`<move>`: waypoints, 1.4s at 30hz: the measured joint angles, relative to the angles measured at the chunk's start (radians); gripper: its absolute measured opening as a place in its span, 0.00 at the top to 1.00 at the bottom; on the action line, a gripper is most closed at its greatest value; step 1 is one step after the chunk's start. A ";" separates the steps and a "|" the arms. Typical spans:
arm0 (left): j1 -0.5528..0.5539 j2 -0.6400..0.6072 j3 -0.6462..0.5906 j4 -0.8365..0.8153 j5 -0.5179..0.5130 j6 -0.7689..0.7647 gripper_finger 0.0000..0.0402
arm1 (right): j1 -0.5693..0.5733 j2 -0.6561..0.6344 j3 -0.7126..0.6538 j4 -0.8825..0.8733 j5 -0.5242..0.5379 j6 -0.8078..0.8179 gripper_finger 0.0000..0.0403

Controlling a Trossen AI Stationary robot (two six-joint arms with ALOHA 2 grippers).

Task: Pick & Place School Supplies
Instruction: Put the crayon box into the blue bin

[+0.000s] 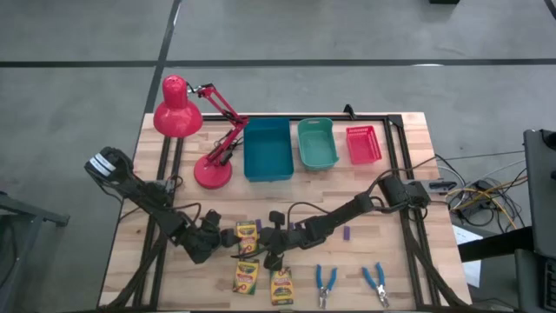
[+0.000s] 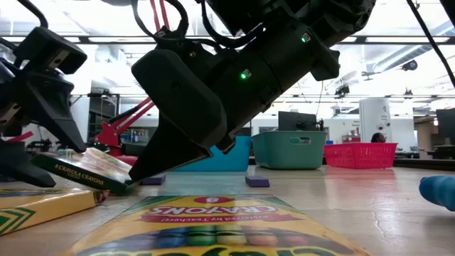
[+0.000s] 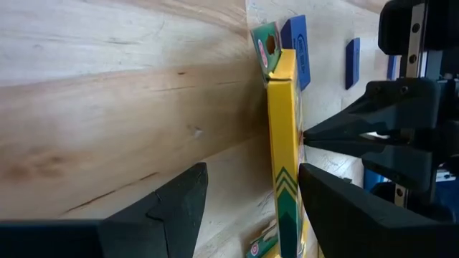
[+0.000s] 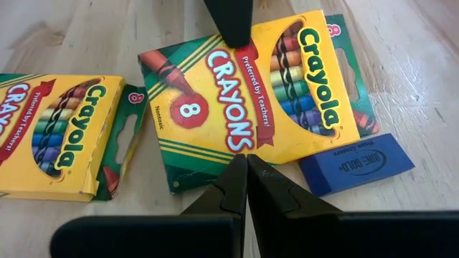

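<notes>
"Crayola CRAYONS 8" is printed on the crayon box (image 4: pixel 247 89), tilted up off the surface (image 1: pixel 400 252) and straddled by the left gripper (image 3: pixel 251 193), fingers partly open. The right gripper (image 4: pixel 246 166), fingers closed empty, apparently touches its face; a blue eraser (image 4: pixel 356 165) lies beside it.

You can read words on the crayon box (image 4: pixel 251 100) in the right wrist view. It says "Crayola" in green letters, "CRAYONS" in white on a red band, a big "8" in a red circle, and "Preferred by Teachers!" in small print. The box beside it (image 4: pixel 61 136) shows "Crayola" too. The blue eraser (image 4: pixel 356 164) has small pale print that is too tiny to read for sure. In the low view, the tilted box (image 2: pixel 82 173) says "CRAYOLA CRAYONS" on its edge, and the flat box in front (image 2: pixel 213 220) says "CRAYONS".
</notes>
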 joint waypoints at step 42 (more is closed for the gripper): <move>0.046 0.013 -0.003 0.079 -0.026 0.069 0.85 | 0.000 0.004 0.005 -0.003 0.000 0.000 0.98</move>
